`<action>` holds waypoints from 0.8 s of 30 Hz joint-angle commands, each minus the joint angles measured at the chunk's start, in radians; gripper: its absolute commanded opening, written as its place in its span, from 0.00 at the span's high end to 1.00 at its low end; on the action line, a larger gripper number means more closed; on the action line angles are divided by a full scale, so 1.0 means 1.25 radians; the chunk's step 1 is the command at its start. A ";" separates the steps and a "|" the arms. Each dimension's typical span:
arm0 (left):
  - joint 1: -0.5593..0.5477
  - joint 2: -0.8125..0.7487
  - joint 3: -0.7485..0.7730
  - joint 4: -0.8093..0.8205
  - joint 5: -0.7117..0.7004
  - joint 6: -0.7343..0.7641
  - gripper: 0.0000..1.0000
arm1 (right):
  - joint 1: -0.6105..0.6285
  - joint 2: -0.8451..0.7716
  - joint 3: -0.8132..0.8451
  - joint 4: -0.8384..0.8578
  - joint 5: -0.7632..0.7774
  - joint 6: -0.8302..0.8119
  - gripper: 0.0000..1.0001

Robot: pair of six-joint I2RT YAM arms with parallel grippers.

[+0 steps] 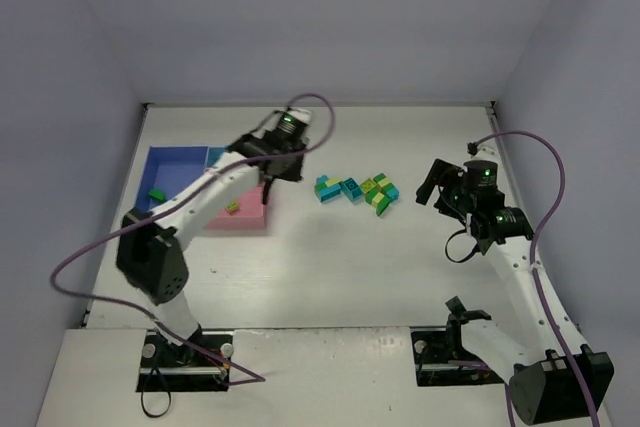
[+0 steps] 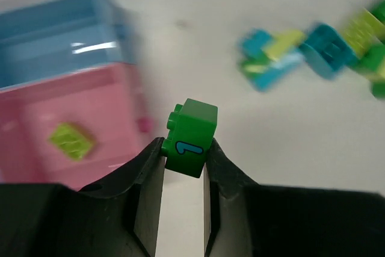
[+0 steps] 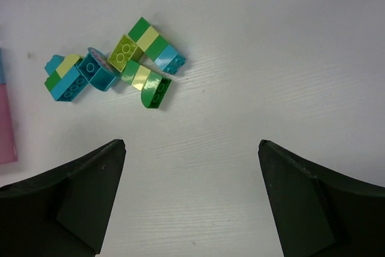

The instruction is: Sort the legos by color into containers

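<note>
Top view with both wrist views. The left claw (image 2: 184, 147) is closed on a dark green brick (image 2: 191, 136) marked with a blue "1". Its two fingertips pinch the brick's lower sides, and the studs are turned sideways. The held brick is over bare worktop (image 1: 330, 267), just right of the right edge of the pink tray (image 1: 247, 220) and near that tray's far right corner. It is clear of the surface. The pink tray adjoins the light-blue tray (image 2: 54, 40) on its far side and the blue tray (image 1: 178, 167) on its left, which lies close to the worktop's left edge. A yellow-green brick (image 2: 72, 141) lies inside the pink tray, apart from its walls. A small green brick (image 1: 157, 193) lies in the blue tray near its left wall. The cluster of legos (image 1: 357, 190), teal, yellow-green and dark green pieces touching one another, sits mid-worktop, well apart from every edge. A strip of bare surface separates it from the trays. The right claw (image 3: 191, 145) is spread wide and holds nothing. It is over bare worktop to the right of the cluster, with open surface between them and along the near side.
</note>
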 commanded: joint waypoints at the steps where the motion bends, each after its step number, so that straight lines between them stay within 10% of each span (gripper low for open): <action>1: 0.212 -0.117 -0.048 -0.051 -0.062 -0.030 0.99 | 0.009 0.023 0.037 0.050 -0.031 -0.004 0.11; 11: 0.617 -0.015 -0.036 -0.051 0.006 -0.027 0.89 | 0.020 0.048 0.035 0.077 -0.050 -0.001 0.10; 15: 0.635 0.048 0.001 -0.051 0.015 -0.028 0.56 | 0.022 0.036 0.029 0.077 -0.046 -0.010 0.09; 24: 0.581 -0.018 0.001 -0.055 0.120 -0.037 0.34 | 0.022 0.025 0.016 0.077 -0.050 -0.013 0.08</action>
